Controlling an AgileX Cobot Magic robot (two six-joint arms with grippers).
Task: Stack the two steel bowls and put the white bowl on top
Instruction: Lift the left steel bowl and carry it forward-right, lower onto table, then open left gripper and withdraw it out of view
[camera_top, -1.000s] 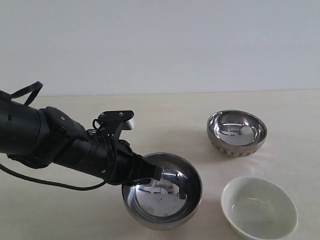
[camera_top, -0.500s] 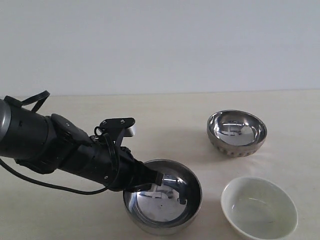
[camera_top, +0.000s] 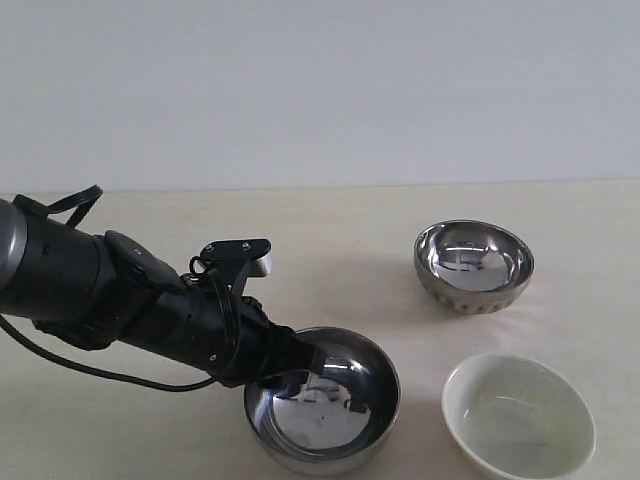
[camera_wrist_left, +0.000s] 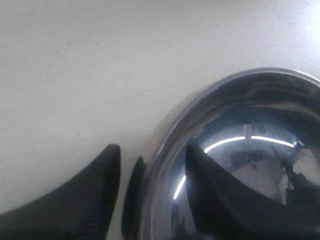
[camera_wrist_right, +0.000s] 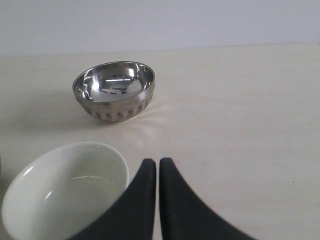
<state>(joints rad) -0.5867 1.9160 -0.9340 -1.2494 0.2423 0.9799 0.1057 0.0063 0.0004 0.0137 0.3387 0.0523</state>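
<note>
The smooth steel bowl sits at the front centre of the table, nearly level. My left gripper straddles its back-left rim, one finger inside the bowl and one outside; the left gripper is open, with a visible gap between the outer finger and the wall. The dimpled steel bowl stands upright at the back right, also seen in the right wrist view. The white bowl rests at the front right. My right gripper is shut on nothing, just beside the white bowl, and is out of the exterior view.
The light tabletop runs back to a plain white wall. My left arm and its cable lie low over the table's left side. A strip of bare table separates the smooth steel bowl from the white bowl.
The smooth steel bowl, tilted towards the camera a second ago, has come down and levelled out on the table. My left arm has sunk slightly with it. The other bowls have not moved.
</note>
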